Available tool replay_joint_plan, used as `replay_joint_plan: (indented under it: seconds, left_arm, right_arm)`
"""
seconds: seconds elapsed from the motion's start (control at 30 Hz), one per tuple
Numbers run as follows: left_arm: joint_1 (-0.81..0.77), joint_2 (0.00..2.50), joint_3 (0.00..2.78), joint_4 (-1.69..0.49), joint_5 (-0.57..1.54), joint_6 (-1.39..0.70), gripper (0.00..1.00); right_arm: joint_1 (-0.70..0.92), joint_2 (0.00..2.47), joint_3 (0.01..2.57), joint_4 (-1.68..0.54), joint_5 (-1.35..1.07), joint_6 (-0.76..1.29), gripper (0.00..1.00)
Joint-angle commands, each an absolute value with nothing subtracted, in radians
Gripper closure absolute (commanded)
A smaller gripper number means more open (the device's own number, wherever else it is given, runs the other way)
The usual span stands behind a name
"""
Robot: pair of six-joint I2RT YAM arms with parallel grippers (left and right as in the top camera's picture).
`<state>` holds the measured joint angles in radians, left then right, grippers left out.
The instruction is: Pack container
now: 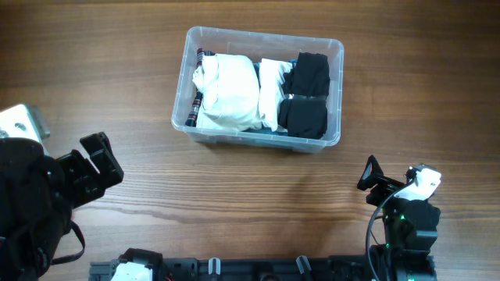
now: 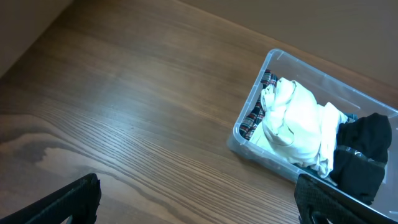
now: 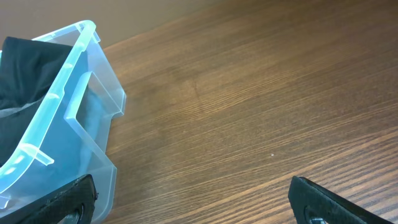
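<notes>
Container full, both arms standing clear

Overhead: the container (image 1: 258,139) sits mid-table holding white cloth (image 1: 226,94) and black cloth (image 1: 306,95), with the left gripper (image 1: 98,160) and right gripper (image 1: 373,178) well apart from it. Left wrist: jaws spread, empty. Right wrist: jaws spread, empty, bin corner near. Any last tuck should probably press straight down, clear of the rim.

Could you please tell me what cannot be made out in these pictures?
Overhead: the floor of the bin, covered by the white cloth and black cloth.
Overhead, left wrist: most of the plaid cloth, buried under the white cloth.
Right wrist: most of the bin, cut off by the left edge; only the black cloth shows inside.
</notes>
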<state>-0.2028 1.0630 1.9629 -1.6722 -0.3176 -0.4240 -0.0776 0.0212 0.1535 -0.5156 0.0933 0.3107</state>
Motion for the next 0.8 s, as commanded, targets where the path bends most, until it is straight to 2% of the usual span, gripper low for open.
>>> replay_joint_plan:
  seconds: [0.0, 0.23, 0.37, 0.47, 0.57, 0.77]
  left_arm:
    - [-0.200, 1.064, 1.966, -1.670, -0.334, -0.423, 0.00]
    - [-0.195, 1.058, 1.966, -1.670, -0.334, -0.423, 0.00]
    - [-0.036, 1.004, 1.887, -1.613, -0.325, -0.395, 0.00]
    - [0.059, 0.918, 1.709, -1.409, -0.201, -0.265, 0.00]
    - [0.075, 0.810, 1.478, -1.164, -0.074, -0.144, 0.00]
    - [0.075, 0.582, 1.003, -0.825, 0.132, -0.127, 0.00]
  right_arm:
    - [-0.084, 0.005, 0.153, -0.510, 0.080, 0.321, 0.00]
    - [-0.084, 0.005, 0.153, -0.510, 0.080, 0.321, 0.00]
    - [-0.084, 0.005, 0.153, -0.510, 0.080, 0.321, 0.00]
    - [-0.084, 0.005, 0.153, -0.510, 0.080, 0.321, 0.00]
    - [-0.084, 0.005, 0.153, -0.510, 0.080, 0.321, 0.00]
    - [-0.084, 0.005, 0.153, -0.510, 0.080, 0.321, 0.00]
